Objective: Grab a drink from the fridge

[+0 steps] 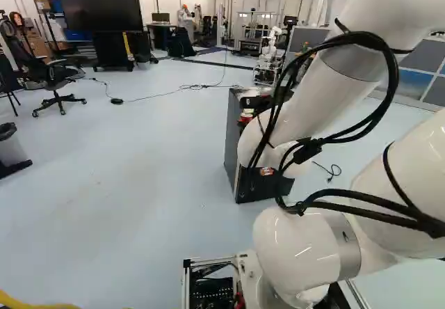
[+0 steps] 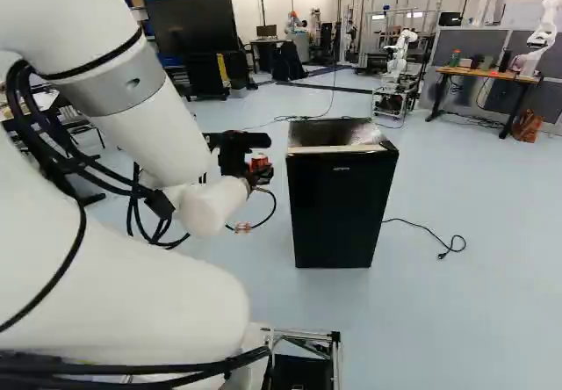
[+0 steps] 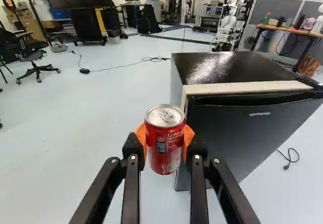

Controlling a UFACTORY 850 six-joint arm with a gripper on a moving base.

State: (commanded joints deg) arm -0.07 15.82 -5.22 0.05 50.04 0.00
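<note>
Red metal: holds a smooth, cylindrical can (image 3: 164,146) upright, clamped from both sides by the jaws' orange pads (image 3: 141,134). Lies near the square-edged black fridge (image 2: 341,205), glossy and speckled on top, with a pale strip along its front edge. Leaves smooth, pale floor (image 3: 75,138) stretching away opposite the fridge.

"Any lettering near the gripper (image 2: 258,170)?"
"Between its fingers, yes: the red can (image 3: 165,156) says 'Coke' in white. There's finer print around it, too small for me to read."
"And past the gripper?"
"Ahead and off to one side, 'upstreman', in pale letters on the dark fridge door (image 3: 242,141)."
</note>
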